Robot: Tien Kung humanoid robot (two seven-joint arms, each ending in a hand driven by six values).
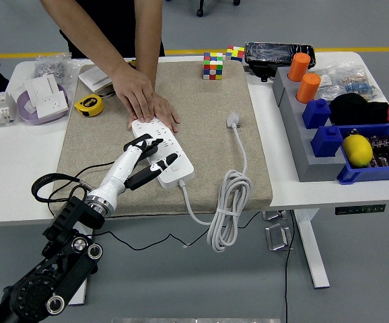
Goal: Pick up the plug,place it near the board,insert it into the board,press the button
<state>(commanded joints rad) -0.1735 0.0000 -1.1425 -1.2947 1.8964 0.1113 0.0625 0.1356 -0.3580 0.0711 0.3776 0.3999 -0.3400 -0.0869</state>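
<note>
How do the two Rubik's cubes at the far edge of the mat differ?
The larger cube stands on the beige mat; the smaller cube sits just behind it to the right, at the mat's far edge. The larger one sits square to the camera; the smaller one looks turned at an angle. Both are multicoloured, scrambled, and untouched by the robot's hand or the person's.

Left hand point(147, 158) reaches forward, fingers point(168, 161) extended.

We see the power strip point(164, 149) lying under our left hand point(149, 156), a person's hand point(143, 99) just beyond on its far end, the plug point(232, 120) to our hand's right, its coiled cord point(229, 202) nearer.
</note>
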